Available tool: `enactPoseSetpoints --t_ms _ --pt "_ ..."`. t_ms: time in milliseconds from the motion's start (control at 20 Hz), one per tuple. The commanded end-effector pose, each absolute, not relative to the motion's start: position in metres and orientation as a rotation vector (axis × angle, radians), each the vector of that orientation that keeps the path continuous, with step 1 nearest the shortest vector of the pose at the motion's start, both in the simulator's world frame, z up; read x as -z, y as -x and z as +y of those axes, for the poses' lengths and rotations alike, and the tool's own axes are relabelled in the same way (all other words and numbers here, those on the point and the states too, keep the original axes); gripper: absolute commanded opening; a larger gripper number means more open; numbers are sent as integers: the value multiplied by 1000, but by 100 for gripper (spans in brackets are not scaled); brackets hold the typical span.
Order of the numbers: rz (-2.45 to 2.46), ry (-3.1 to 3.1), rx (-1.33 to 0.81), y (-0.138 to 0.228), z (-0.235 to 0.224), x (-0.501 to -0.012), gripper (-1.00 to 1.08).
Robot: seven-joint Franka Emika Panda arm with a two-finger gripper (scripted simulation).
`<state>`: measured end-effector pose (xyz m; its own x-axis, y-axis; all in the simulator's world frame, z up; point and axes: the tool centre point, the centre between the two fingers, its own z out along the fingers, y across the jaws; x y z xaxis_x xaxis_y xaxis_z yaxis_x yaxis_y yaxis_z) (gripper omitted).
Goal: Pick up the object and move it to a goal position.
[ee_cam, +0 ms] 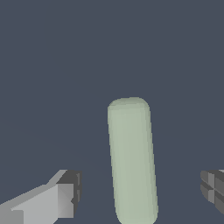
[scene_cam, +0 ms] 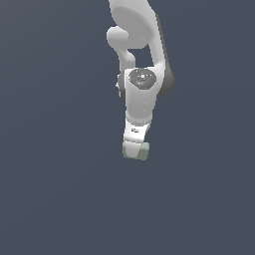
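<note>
The object [scene_cam: 136, 152] is a pale sage-green block with rounded edges, lying on the dark grey floor directly beneath the white arm's hand. In the wrist view the object [ee_cam: 131, 162] appears as a long rounded bar running between the two fingers. My gripper [ee_cam: 140, 194] is open and straddles it. One finger [ee_cam: 65, 199] and the other finger [ee_cam: 213, 189] each stand well apart from the block's sides, with floor showing in both gaps. In the exterior view my gripper [scene_cam: 135, 148] is low over the block, and one fingertip shows in front of the block.
A plain dark grey floor [scene_cam: 60, 189] stretches out on every side. The white arm [scene_cam: 142, 84] rises straight up above the block. No other objects or edges show in either view.
</note>
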<state>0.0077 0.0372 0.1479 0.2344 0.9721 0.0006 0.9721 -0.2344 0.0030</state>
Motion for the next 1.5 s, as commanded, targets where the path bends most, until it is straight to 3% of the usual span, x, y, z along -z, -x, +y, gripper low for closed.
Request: enactPoseSetpoints --t_ms 0,600,1300,1350,1450 --pt "1988 -2431 -2 -8 38 -147 100" --pt "2038 -2390 0 -8 38 -142 100" --pt "2045 -2385 0 -7 38 -96 100" --pt "2045 -2385 0 -7 38 -96 -100" --pt "2045 -2385 0 -7 38 -96 -100"
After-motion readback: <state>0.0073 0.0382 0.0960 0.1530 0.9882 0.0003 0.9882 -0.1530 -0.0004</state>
